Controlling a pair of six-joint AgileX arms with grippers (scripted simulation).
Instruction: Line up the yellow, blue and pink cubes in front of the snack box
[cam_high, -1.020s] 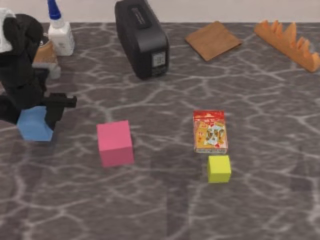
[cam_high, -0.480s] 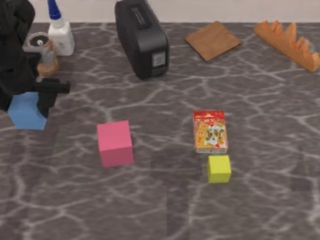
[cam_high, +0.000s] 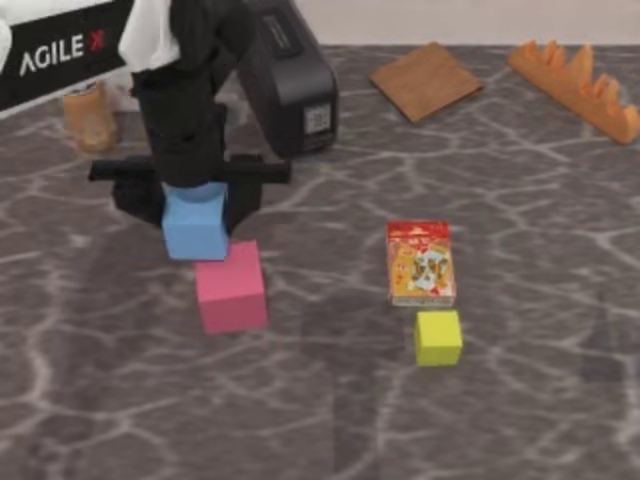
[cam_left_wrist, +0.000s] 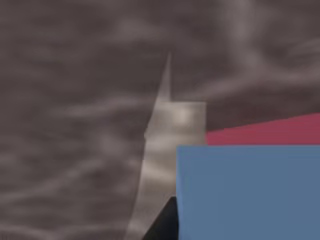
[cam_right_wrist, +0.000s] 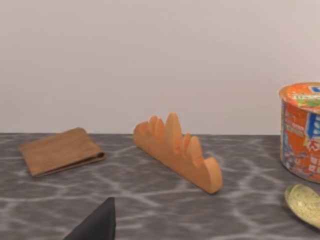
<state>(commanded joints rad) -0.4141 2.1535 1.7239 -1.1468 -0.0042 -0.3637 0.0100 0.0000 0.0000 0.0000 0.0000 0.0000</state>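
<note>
The left gripper (cam_high: 195, 200) is clamped on the blue cube (cam_high: 195, 225), which it holds over the table (cam_high: 520, 400) well to the left of the snack box (cam_high: 420, 263), overlapping the far edge of the pink cube (cam_high: 231, 287) in the top view. The pink cube lies left of the snack box, well apart from it, and the yellow cube (cam_high: 438, 337) sits just in front of the snack box, nearly touching. The right gripper is out of the top view and its finger state cannot be told.
</note>
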